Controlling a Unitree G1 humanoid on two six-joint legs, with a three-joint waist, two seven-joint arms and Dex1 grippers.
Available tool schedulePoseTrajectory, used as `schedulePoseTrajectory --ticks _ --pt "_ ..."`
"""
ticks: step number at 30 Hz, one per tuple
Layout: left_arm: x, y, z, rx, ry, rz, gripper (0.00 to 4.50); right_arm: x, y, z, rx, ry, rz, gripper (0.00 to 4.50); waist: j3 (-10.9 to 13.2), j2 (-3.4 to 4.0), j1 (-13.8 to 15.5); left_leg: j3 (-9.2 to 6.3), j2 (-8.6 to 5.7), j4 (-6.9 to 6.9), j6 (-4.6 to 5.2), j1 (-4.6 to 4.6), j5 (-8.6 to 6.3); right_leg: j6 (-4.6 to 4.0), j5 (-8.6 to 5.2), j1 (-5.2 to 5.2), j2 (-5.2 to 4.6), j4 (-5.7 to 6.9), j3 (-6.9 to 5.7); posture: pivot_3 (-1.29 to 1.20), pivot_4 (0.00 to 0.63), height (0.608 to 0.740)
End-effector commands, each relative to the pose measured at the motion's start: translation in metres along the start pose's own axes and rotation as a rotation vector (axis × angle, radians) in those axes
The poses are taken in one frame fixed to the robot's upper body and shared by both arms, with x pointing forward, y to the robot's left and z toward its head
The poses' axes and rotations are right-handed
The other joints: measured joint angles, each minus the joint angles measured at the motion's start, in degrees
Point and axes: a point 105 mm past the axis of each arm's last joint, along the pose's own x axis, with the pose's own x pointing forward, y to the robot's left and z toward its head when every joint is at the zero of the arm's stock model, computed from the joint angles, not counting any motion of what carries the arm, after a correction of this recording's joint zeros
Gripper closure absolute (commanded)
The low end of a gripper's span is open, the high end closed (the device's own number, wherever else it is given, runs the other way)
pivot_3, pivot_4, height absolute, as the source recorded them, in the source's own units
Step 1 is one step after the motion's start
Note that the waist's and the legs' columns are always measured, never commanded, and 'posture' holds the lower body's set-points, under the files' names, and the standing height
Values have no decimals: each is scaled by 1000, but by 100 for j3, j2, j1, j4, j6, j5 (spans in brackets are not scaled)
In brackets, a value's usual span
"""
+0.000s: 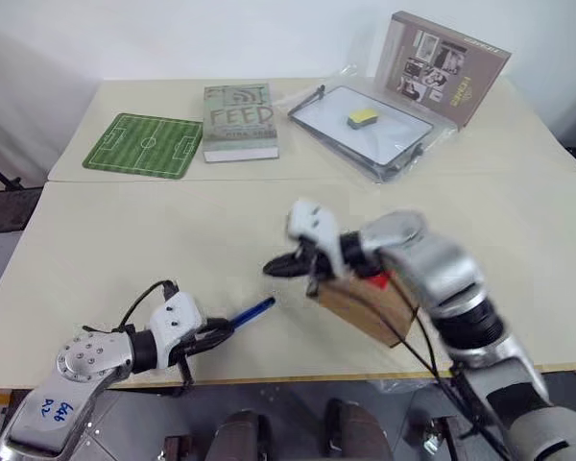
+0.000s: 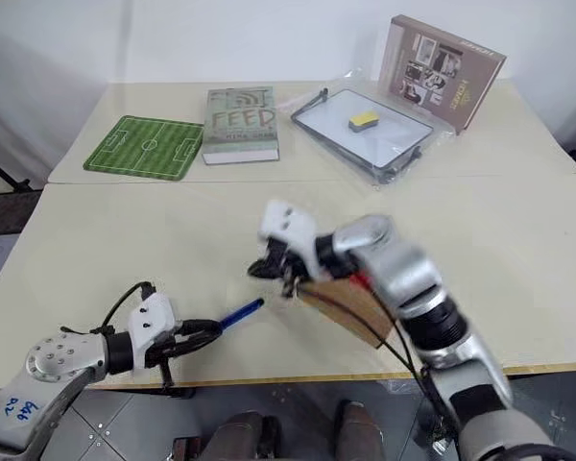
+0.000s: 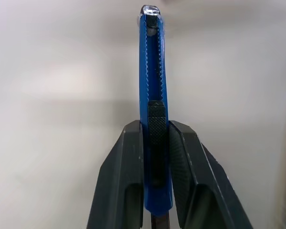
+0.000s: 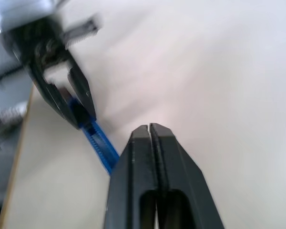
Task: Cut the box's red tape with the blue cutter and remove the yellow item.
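Left gripper [image 1: 211, 332] low at the near left, fingers clamped on the blue cutter [image 1: 253, 309]. Right gripper [image 4: 150, 130] raised centrally, fingers together, pointing left.

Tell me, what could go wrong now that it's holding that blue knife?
The left gripper clamps the blue cutter only near its rear, so pressing on the red tape might twist it loose. The right arm covers much of the box, close to the blade's path. The box sits near the table edge and could slide off.

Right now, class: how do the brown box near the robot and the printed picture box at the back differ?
The brown box is plain cardboard with red tape; the picture box is printed with photos. The brown box sits at the table's near edge; the picture box stands tilted at the far edge. Both are cardboard.
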Motion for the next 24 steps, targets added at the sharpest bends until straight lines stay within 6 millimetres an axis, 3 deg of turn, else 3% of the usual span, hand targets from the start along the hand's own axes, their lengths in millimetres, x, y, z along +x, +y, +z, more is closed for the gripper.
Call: schedulePoseTrajectory --ticks 1,9,16,24 --pt "2 14 12 117 -80 59 4048 -15 -11 11 63 -23 -29 2919 -1 -1 -13 0 0 0 0 0 0 0 0 -1 1 2 -1 0 150 740" --pt "21 26 27 338 -228 63 4048 -34 -30 29 196 21 -65 148 0 -1 -32 14 -7 -1 6 1 0 0 0 -5 -2 6 -3 0 150 740" --pt "35 35 38 446 -299 114 4048 -25 -46 27 312 53 -122 30 -1 -3 -37 13 -10 0 8 -1 0 2 1 -4 -4 7 -8 0 150 740" --pt "41 43 48 458 -347 176 4048 -4 -39 25 369 62 -41 30 -1 -3 -79 8 -14 0 9 -5 2 3 2 -5 -3 7 -15 0 150 740"
